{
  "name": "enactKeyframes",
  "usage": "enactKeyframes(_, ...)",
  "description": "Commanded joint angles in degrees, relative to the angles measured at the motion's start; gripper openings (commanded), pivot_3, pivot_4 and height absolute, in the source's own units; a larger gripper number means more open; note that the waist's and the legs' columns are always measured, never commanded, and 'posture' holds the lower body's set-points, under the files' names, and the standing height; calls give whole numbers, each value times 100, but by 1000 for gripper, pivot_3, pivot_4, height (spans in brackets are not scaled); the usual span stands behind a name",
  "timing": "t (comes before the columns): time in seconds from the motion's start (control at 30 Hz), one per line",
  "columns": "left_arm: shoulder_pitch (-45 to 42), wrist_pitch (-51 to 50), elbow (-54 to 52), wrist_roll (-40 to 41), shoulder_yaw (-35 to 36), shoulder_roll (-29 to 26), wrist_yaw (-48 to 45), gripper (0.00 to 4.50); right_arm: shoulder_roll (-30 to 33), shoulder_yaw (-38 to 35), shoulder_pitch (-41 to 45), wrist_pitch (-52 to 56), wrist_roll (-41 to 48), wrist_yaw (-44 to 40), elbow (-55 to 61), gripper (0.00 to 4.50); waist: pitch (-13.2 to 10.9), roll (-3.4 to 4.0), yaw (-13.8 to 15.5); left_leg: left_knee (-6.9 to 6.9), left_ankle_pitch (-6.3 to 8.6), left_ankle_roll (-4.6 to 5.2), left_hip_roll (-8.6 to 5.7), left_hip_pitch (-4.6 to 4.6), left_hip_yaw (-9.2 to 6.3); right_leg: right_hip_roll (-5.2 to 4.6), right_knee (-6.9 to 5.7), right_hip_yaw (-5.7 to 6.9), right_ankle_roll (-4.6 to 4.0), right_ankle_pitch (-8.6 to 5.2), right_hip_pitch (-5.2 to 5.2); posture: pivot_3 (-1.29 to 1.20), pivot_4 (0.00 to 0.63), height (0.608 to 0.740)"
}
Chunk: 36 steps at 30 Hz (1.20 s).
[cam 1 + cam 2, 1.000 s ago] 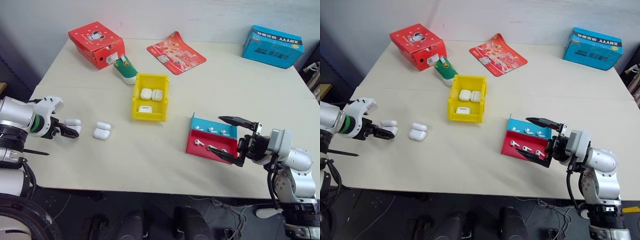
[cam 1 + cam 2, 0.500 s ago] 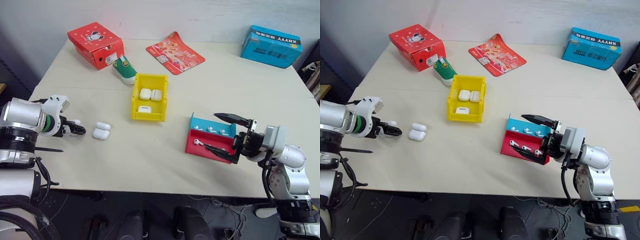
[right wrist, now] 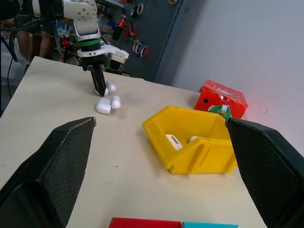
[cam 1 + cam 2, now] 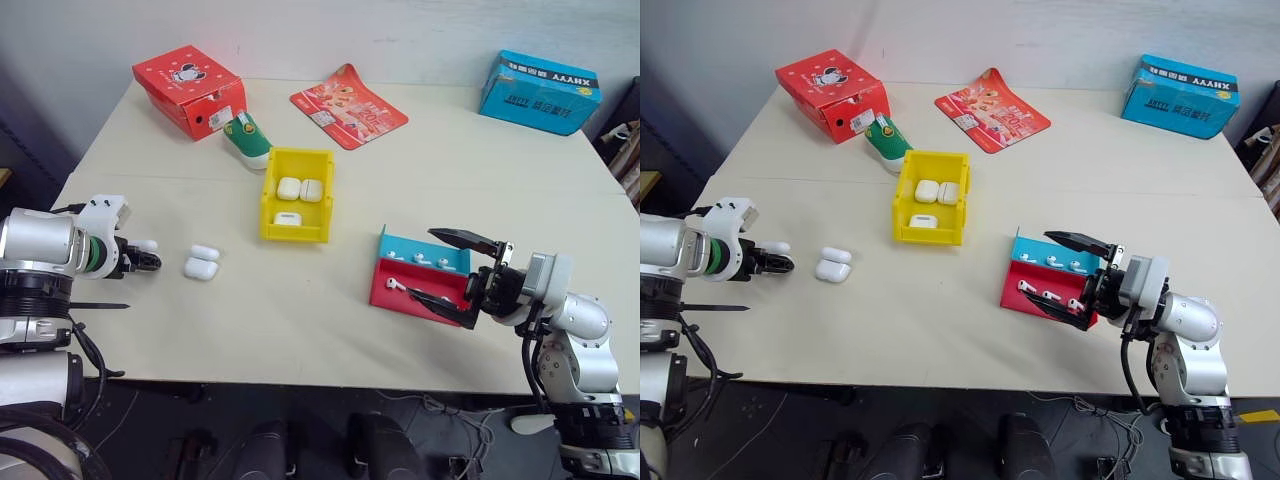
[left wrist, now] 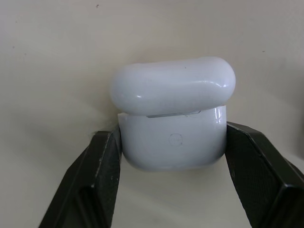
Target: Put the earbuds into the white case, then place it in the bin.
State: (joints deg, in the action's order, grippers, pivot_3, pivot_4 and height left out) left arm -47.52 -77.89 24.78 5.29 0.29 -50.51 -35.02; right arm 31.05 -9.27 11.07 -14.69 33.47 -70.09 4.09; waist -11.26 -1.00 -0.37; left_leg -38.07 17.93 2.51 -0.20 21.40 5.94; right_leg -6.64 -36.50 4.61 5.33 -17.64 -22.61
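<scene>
Clamping my left gripper (image 5: 173,156) snugly on a case (image 5: 172,114) at the worktop's (image 4: 300,310) left edge; lift it straight, lid level. Right gripper (image 4: 452,278) gapes empty over the earbuds (image 4: 398,285).

The table (image 4: 300,300) bears the bin (image 4: 298,195), boxes and cases.

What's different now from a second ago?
The left hand has closed on a white case at the table's left edge; a second ago its fingers stood open around it. The right hand stays open over the tray; the bin and the other cases are unmoved.
</scene>
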Motion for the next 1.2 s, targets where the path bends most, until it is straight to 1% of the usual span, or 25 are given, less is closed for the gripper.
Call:
enactKeyframes(0.03, 228, -89, 24, 84, 123, -21, 82, 2787, -15, -110, -74, -70, 86, 41, 174, 4500, 0, 0, -5, 0, 1, -1, 0, -2, 1, 0, 1, -1, 0, 0, 0, 0, 150, 740)
enactKeyframes(0.13, 345, 167, -152, 152, 385, -180, 64, 2787, 6, -107, -140, -51, 86, 56, 209, 4500, 0, 0, -14, 1, 2, -3, 0, -8, 4, 0, 1, -5, 0, 0, 0, 0, 150, 740)
enactKeyframes(0.17, 396, 455, -269, 231, 640, -228, 32, 2787, 21, -120, -167, -45, 84, 61, 210, 4500, 0, 0, -19, 1, 1, -4, 0, -8, 5, 0, 1, -6, 0, 0, 0, 0, 150, 740)
enactKeyframes(0.2, 467, 776, -401, 334, 912, -271, -32, 2787, 36, -133, -199, -36, 80, 72, 214, 4500, 0, 0, -26, 1, 2, -5, 1, -8, 5, 0, 2, -6, 0, 0, 0, 0, 150, 740)
enactKeyframes(0.27, 857, 1725, -836, 644, 1470, -446, -490, 2787, 78, -161, -251, -26, 55, 91, 213, 4500, -2, -3, -48, 2, 6, -15, 2, -6, 3, 0, 8, -5, 0, 0, -2, 0, 150, 740)
enactKeyframes(0.3, 1106, 2315, -1109, 858, 1856, -454, -758, 2787, 110, -206, -283, -16, 51, 110, 203, 4500, -3, -5, -58, 3, 8, -18, 4, -3, 3, 0, 9, -4, 0, 0, -5, 0, 150, 740)
enactKeyframes(0.33, 1409, 3026, -1372, 1129, 2317, -412, -1140, 2787, 164, -265, -318, 4, 50, 127, 194, 4500, -3, -5, -59, 4, 8, -18, 4, 0, 0, 0, 10, -3, -1, 0, -6, 0, 150, 740)
enactKeyframes(0.37, 1788, 3897, -1756, 1454, 2776, -258, -1703, 2787, 233, -338, -356, 47, 42, 162, 180, 4500, -3, -4, -65, 4, 11, -23, 4, 3, -1, -3, 17, -1, -1, 0, -6, 0, 150, 740)
enactKeyframes(0.4, 2153, 4563, -2082, 1752, 3137, -89, -2195, 2787, 320, -415, -395, 92, 28, 184, 153, 4500, -3, -4, -83, 4, 13, -23, 3, 6, -1, -4, 33, 0, -1, 0, -6, 0, 150, 740)
enactKeyframes(0.47, 2607, 5195, -2530, 2234, 3551, 284, -2616, 2787, 492, -552, -444, 198, 19, 216, 70, 4500, -1, 2, -97, 7, 22, -29, 2, 8, -1, -8, 52, 2, -2, 1, 2, 0, 150, 740)
enactKeyframes(0.5, 2721, 5251, -2745, 2486, 3654, 536, -2562, 2787, 603, -608, -477, 286, -3, 225, 14, 4500, 0, 5, -86, 7, 25, -30, 1, 7, -3, -10, 58, 5, -2, 1, 7, 0, 150, 740)
enactKeyframes(0.53, 2839, 5296, -3021, 2657, 3635, 793, -2446, 2787, 702, -658, -498, 342, -35, 234, -52, 4500, 0, 6, -67, 7, 27, -27, 0, 5, -6, -11, 59, 7, -2, 1, 12, 0, 150, 740)
enactKeyframes(0.57, 3062, 5353, -3449, 2935, 3522, 1081, -2527, 2787, 778, -727, -497, 380, -39, 247, -124, 4500, 0, 7, -51, 6, 26, -25, -1, 4, -9, -11, 64, 10, -2, 1, 16, 0, 150, 740)
enactKeyframes(0.63, 3520, 5341, -4309, 3260, 3114, 1555, -2470, 2787, 933, -871, -518, 431, -112, 335, -255, 4500, 0, 5, -21, 4, 25, -22, -1, 3, -10, -11, 61, 12, -1, 1, 19, 0, 150, 740)
enactKeyframes(0.77, 4030, 5270, -5485, 3677, 2275, 2311, -1993, 2787, 1196, -1275, -770, 512, -170, 450, -355, 4500, 0, 5, 55, 3, 13, 0, -1, 5, -10, -7, 63, 12, 1, 3, 20, 0, 150, 740)
enactKeyframes(0.8, 4159, 5450, -5686, 3639, 1860, 2587, -2018, 2787, 1339, -1560, -1054, 788, -350, 788, -352, 4500, 1, 6, 72, 3, 13, 0, -1, 5, -10, -7, 63, 12, 3, 3, 22, 0, 150, 740)
enactKeyframes(0.83, 4258, 5569, -5838, 3626, 1590, 2751, -2028, 2787, 1448, -1773, -1283, 1004, -466, 1041, -319, 4500, 4, 11, 99, 3, 13, 0, -1, 5, -10, -7, 63, 12, 4, 4, 23, 0, 150, 740)
enactKeyframes(0.87, 4288, 5757, -5839, 3536, 1184, 3040, -2038, 2787, 1536, -2103, -1697, 1131, -612, 1201, -357, 4500, 4, 12, 123, 4, 14, 1, -2, 2, -9, -7, 65, 12, 5, 4, 26, 0, 150, 740)
enactKeyframes(0.93, 4257, 6001, -5743, 3366, 687, 3380, -1973, 2787, 1611, -2499, -2273, 1301, -763, 1378, -386, 4500, 15, 30, 216, 3, 15, 7, -2, 4, -6, -5, 74, 11, 6, 5, 28, 0, 150, 740)
enactKeyframes(0.97, 4197, 6132, -5636, 3256, 442, 3520, -1988, 2787, 1638, -2657, -2574, 1379, -868, 1446, -435, 4500, 13, 26, 220, 3, 19, 14, -3, 0, -5, -5, 77, 11, 7, 6, 34, 0, 150, 740)
enactKeyframes(1.03, 4054, 6786, -5424, 2801, 4, 3632, -2266, 2787, 1688, -2857, -3026, 1766, -1045, 1670, -442, 4500, 16, 30, 205, 3, 23, 16, 0, 3, 1, 3, 92, 8, 13, 9, 36, 0, 150, 740)
enactKeyframes(1.1, 3910, 7044, -5313, 2724, -282, 3811, -2286, 2787, 1698, -2984, -3178, 1998, -997, 1741, -358, 4500, 19, 37, 162, 3, 28, 9, 0, -2, 7, 4, 96, 4, 16, 11, 42, 0, 150, 740)
enactKeyframes(1.2, 3819, 7141, -5157, 2918, -497, 3895, -2411, 2787, 1825, -3008, -3051, 2139, -827, 1591, -187, 4500, 26, 49, 43, 4, 40, 25, 8, -22, 32, 4, 98, -5, 22, 14, 59, 0, 150, 740)
